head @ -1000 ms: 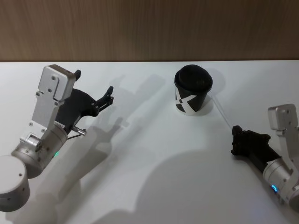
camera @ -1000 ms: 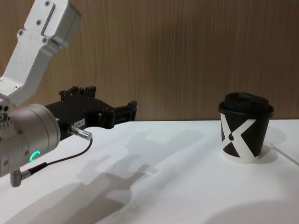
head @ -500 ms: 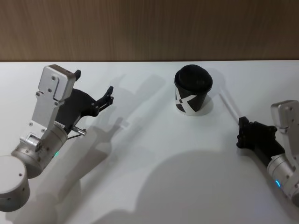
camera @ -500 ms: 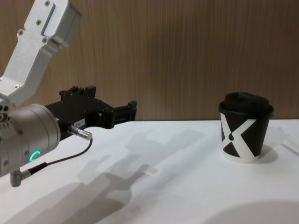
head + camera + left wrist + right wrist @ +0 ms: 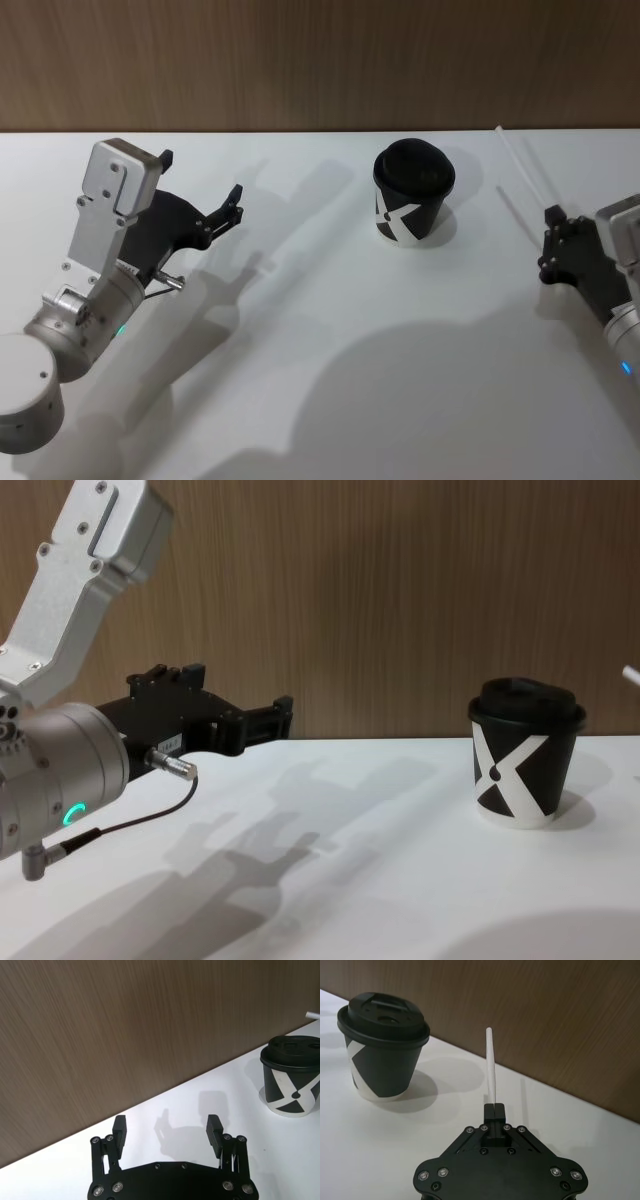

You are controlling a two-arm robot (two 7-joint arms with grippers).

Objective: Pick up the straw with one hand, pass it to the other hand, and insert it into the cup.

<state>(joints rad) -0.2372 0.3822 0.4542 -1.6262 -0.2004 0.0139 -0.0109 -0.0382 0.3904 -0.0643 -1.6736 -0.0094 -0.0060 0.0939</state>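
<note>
While the right gripper (image 5: pixel 553 222) hangs over the right side of the table (image 5: pixel 320 300), its fingers are pressed together on one end of the straw (image 5: pixel 522 168). The straw is off the table, slanting up and away toward the wooden wall (image 5: pixel 300 60), to the right of the cup (image 5: pixel 412 195) and apart from it. The cup stands upright near the far edge, lid on. The left gripper (image 5: pixel 200 175) hovers over the left side, fingers spread apart, holding nothing.

Left pincer (image 5: pixel 201 174) hovers open above the counter's left side; right pincer (image 5: pixel 552 213), near its right edge, pinches the straw (image 5: pixel 520 163).
</note>
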